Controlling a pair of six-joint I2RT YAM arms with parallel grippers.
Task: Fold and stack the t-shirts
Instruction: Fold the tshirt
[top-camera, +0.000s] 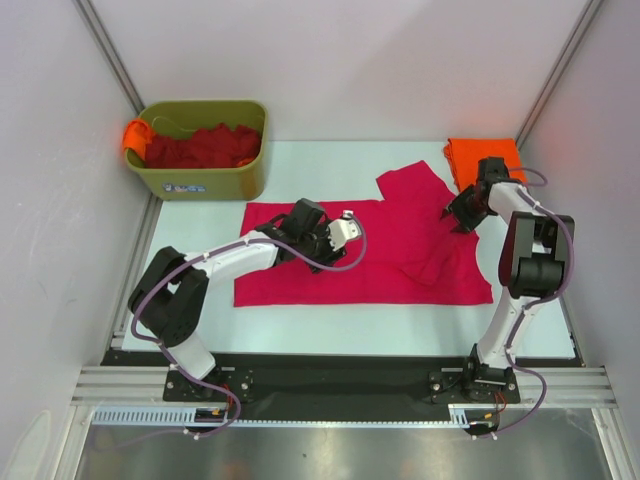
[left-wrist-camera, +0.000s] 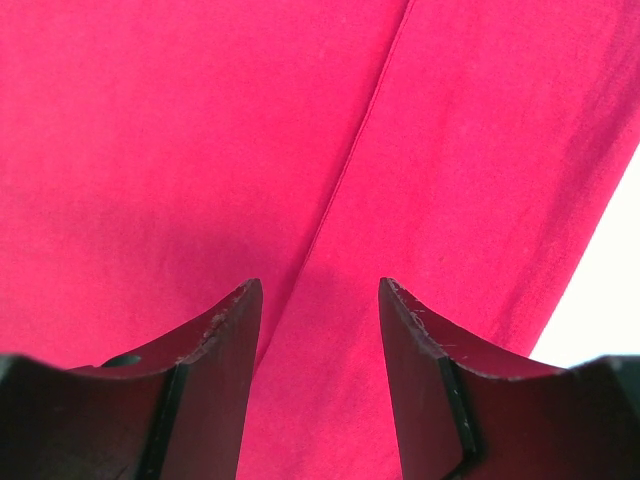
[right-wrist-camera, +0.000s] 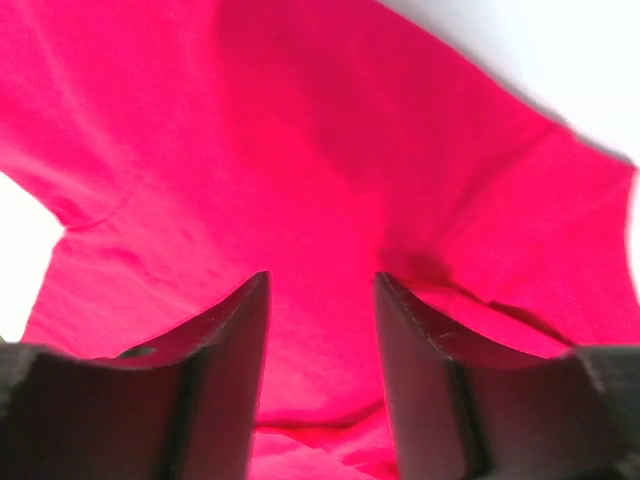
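The folded bright orange cloth t-shirt (top-camera: 472, 156) lies at the far right corner of the surface (top-camera: 330, 318) — judged one item done. The crimson-pink short-sleeved cloth t-shirt (top-camera: 300, 285) lies spread at the centre, its right side bunched; folding appears at an early stage. The left tool (left-wrist-camera: 320, 300) hovers over a seam, jaws apart, holding nothing. The right tool (right-wrist-camera: 322, 290) stands over the bunched part, jaws apart, nothing between them. Dark red cloth t-shirts (top-camera: 200, 148) lie in the olive-green plastic bin (top-camera: 215, 182) — not yet folded.
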